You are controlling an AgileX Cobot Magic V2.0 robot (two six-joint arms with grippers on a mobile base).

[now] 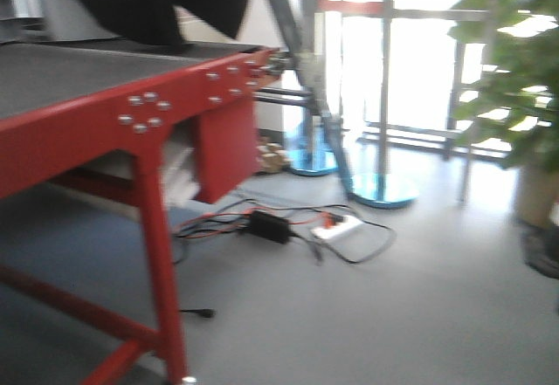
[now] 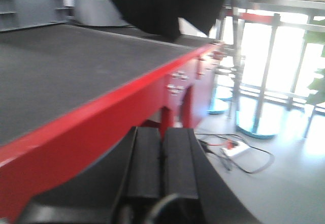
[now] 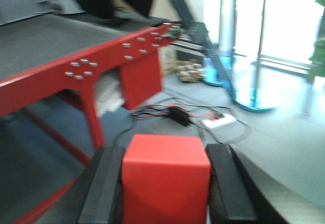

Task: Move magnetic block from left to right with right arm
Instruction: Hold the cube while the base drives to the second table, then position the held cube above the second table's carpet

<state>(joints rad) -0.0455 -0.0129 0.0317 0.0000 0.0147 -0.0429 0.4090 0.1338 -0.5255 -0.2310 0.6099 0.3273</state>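
Right wrist view: block [image 3: 166, 178] sits lower centre, clamped squarely between both pads of the right gripper [image 3: 167, 155], jaws spread only to its width, a hold suited to carrying. Left gripper [image 2: 162, 158], lower centre of its view, has its fingers pressed together and empty; judged idle, the task being right-arm work.

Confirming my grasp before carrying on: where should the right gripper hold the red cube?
On two opposite flat side faces, approached straight on so the pads sit flush. The magnetic block has plain parallel faces and sharp edges. The right gripper already flanks it that way, a finger on each side, with the cube square between them.
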